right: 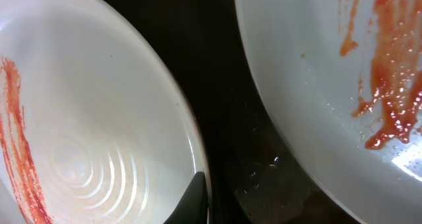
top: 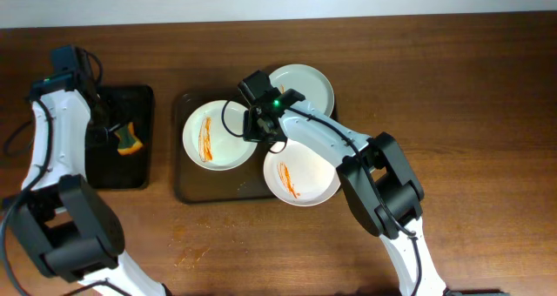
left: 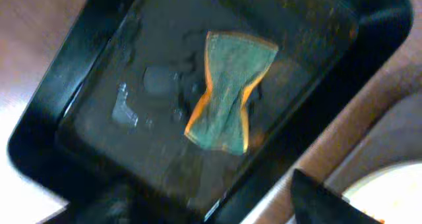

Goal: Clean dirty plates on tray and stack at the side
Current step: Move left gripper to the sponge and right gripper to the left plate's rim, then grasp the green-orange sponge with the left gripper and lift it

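both of the right fingers (right: 194, 199) show, at the rim of the left plate (top: 222, 148) (whether they grip, i cannot tell). the left fingers (left: 316, 196) hang wide and empty over the sponge (left: 227, 92) in the black tray (left: 46, 145). all three plates sit on the brown tray (top: 187, 191), all streaked, none stacked: cleaning looks barely begun.

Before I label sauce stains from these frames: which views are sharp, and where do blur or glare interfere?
Overhead view: sharp and evenly lit, streaks readable on the left plate. Left wrist view: blurred, with the sponge and the black tray soft-edged. Right wrist view: crisp close-up, slight glare low on the right-hand plate.
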Robot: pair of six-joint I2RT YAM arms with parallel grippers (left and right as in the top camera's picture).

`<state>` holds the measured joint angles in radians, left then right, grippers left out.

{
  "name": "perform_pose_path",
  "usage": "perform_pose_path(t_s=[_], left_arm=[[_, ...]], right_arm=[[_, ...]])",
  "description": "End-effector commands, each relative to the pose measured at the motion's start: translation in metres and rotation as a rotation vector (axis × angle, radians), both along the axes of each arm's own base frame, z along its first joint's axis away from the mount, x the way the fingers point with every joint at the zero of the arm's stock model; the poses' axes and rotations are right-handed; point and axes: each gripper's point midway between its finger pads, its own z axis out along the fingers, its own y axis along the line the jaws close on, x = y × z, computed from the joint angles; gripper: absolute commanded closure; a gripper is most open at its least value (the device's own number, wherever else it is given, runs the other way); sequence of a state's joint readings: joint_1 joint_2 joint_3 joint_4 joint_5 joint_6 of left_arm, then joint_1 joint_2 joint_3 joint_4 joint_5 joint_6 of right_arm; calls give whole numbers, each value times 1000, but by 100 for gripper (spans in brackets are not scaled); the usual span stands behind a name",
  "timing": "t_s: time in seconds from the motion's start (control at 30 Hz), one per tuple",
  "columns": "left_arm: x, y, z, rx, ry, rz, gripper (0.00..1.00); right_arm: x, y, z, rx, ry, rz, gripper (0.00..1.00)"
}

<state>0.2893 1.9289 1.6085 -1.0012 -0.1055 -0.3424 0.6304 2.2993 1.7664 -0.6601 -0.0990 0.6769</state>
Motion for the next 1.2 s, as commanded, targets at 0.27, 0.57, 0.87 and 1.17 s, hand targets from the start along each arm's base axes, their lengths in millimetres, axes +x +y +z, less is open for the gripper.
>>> perform_pose_path(t_s=[0.27,0.57,0.87,1.17], left_arm=[[20,7,-94,-13,116,-86,62],[38,-24,-77,-152,38,-317,99],[32,-61,5,-237,-12,-521,100],[22,-166,-52,-264,78,-579,100]], right_arm=[[-4,4,-12,-18,14,24,96],[-9,10,-11,16,37,46,96],[-1,0,-6,97,78,84,96],[10,-2,-3,122,55,63,96]])
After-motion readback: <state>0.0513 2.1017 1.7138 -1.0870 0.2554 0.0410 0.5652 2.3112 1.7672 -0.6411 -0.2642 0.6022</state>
